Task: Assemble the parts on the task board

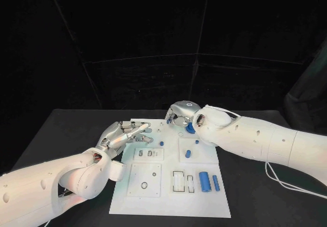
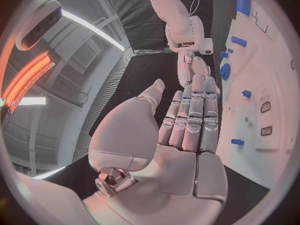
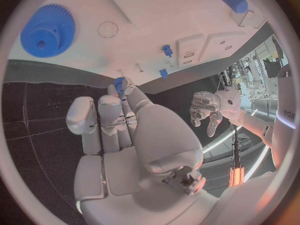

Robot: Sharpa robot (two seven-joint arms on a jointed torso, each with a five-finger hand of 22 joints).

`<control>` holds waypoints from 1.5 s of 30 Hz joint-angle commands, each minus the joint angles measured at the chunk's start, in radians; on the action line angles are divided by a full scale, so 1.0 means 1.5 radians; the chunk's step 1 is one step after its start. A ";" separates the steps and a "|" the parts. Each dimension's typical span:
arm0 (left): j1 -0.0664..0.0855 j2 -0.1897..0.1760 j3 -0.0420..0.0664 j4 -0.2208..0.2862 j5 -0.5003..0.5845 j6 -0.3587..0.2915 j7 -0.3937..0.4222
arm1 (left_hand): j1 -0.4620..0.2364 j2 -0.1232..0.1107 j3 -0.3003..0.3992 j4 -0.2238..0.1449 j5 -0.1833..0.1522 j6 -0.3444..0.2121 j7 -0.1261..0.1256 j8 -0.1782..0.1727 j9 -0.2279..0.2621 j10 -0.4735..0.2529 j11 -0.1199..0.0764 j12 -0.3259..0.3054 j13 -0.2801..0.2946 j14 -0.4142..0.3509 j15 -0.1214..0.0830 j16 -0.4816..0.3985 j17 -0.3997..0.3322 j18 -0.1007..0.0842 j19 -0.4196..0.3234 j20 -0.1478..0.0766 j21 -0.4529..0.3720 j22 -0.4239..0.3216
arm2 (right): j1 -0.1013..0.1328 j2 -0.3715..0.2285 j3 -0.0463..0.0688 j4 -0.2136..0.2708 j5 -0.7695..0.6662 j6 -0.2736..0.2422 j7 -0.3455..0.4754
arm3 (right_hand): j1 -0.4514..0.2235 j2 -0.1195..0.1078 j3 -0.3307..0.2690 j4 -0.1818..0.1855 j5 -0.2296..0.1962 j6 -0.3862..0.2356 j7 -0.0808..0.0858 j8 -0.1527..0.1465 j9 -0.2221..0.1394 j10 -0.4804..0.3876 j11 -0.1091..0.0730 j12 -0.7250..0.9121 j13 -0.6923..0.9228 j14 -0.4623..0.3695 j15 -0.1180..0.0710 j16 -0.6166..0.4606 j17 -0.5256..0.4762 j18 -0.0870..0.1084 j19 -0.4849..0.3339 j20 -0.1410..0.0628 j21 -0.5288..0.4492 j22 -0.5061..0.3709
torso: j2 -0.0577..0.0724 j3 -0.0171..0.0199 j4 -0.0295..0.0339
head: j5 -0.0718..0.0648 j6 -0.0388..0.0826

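The white task board [image 1: 170, 198] lies mid-table. My right hand [image 1: 180, 115] hovers over its far edge and pinches a small blue part [image 3: 119, 82] at its fingertips [image 3: 128, 87]. A blue gear [image 3: 48, 32] lies on the board just right of them, half hidden by the arm in the head view [image 1: 191, 128]. My left hand [image 1: 129, 132] hangs over the board's far left corner; its fingers [image 2: 194, 115] are stretched out side by side, thumb apart, holding nothing. A small blue peg [image 1: 163, 142] stands close to the left hand.
Two blue cylinders [image 1: 203, 181] [image 1: 216, 182] lie at the board's near right, beside empty slots [image 1: 178, 181]. A short blue piece [image 1: 188, 153] lies mid-board. Black table [image 1: 61, 137] surrounds the board on all sides.
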 commanded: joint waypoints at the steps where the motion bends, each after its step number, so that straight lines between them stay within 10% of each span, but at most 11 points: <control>1: 0.002 0.001 0.001 0.001 0.000 0.010 -0.002 | 0.000 0.006 -0.001 -0.001 0.003 -0.005 -0.001 -0.003 -0.001 -0.005 0.000 -0.004 -0.001 -0.004 0.002 -0.002 0.001 0.008 -0.002 0.004 -0.004 -0.001 | 0.002 0.015 0.001 -0.017 0.002 -0.025 0.002 | -0.014 -0.018 0.041 0.001 0.001 -0.001 0.005 -0.001 0.000 -0.002 0.001 0.001 0.001 -0.003 0.002 0.006 -0.002 -0.010 -0.001 0.003 0.004 0.003 | 0.003 -0.0008 0.0013 | 0.001 0.002; 5: 0.004 0.001 0.001 0.002 0.000 0.010 -0.002 | 0.000 0.006 -0.001 -0.001 0.003 -0.005 -0.001 -0.003 -0.001 -0.005 0.000 -0.004 -0.001 -0.004 0.002 -0.002 0.001 0.008 -0.002 0.004 -0.004 -0.001 | 0.002 0.030 0.001 -0.033 -0.001 -0.022 0.005 | -0.014 -0.018 0.041 0.001 0.001 -0.001 0.005 -0.001 0.000 -0.002 0.001 0.001 0.001 -0.003 0.002 0.006 -0.002 -0.010 -0.001 0.003 0.004 0.003 | 0.006 -0.0005 0.0033 | 0.001 0.003; 7: 0.004 0.002 0.001 0.002 0.000 0.010 -0.002 | 0.000 0.007 -0.001 -0.002 0.003 -0.005 -0.001 -0.003 -0.001 -0.005 0.000 -0.004 -0.001 -0.004 0.002 -0.003 0.001 0.008 -0.002 0.004 -0.004 -0.001 | 0.002 0.036 0.001 -0.039 -0.002 -0.018 0.005 | -0.041 -0.046 0.113 0.003 0.001 -0.001 0.006 -0.001 0.000 0.000 0.002 0.002 0.002 -0.005 0.003 0.014 -0.005 -0.010 -0.003 0.005 0.007 0.005 | 0.007 -0.0004 0.0034 | 0.001 0.003; 15: 0.007 0.003 0.001 0.001 0.000 0.010 -0.003 | 0.001 0.007 -0.001 -0.002 0.003 -0.005 -0.001 -0.003 -0.001 -0.005 0.000 -0.004 -0.001 -0.005 0.002 -0.003 0.001 0.008 -0.002 0.004 -0.004 -0.001 | 0.002 0.058 0.001 -0.065 -0.009 0.019 0.000 | -0.064 -0.071 0.175 0.008 -0.001 0.000 0.006 0.000 0.000 0.000 0.003 0.001 0.002 -0.007 0.003 0.018 -0.011 -0.010 -0.004 0.005 0.009 0.007 | 0.012 -0.0005 0.0053 | 0.001 0.005; 34: 0.011 0.004 0.001 0.001 0.000 0.012 -0.006 | 0.001 0.007 -0.001 -0.002 0.003 -0.005 -0.001 -0.003 -0.001 -0.005 0.000 -0.004 -0.001 -0.005 0.002 -0.003 0.001 0.008 -0.002 0.004 -0.004 -0.001 | 0.001 0.082 0.001 -0.082 -0.039 0.033 -0.041 | -0.081 -0.091 0.210 0.017 -0.006 -0.003 0.006 -0.001 0.000 -0.004 0.003 0.001 0.001 -0.009 0.004 0.017 -0.020 -0.010 -0.006 0.006 0.008 0.005 | 0.013 -0.0025 0.0044 | 0.003 0.003; 45: 0.012 0.004 0.001 0.000 0.000 0.014 -0.009 | 0.002 0.008 -0.002 -0.003 0.003 -0.006 -0.001 -0.003 -0.001 -0.005 0.000 -0.004 -0.001 -0.005 0.002 -0.003 0.002 0.008 -0.002 0.005 -0.004 -0.001 | 0.001 0.087 0.001 -0.089 -0.042 0.046 -0.041 | -0.104 -0.142 0.220 0.038 -0.011 -0.063 0.010 -0.003 -0.002 -0.092 0.016 0.001 0.000 -0.034 0.016 -0.049 -0.118 0.009 -0.076 0.013 -0.042 -0.093 | 0.013 -0.0029 0.0037 | 0.004 0.003</control>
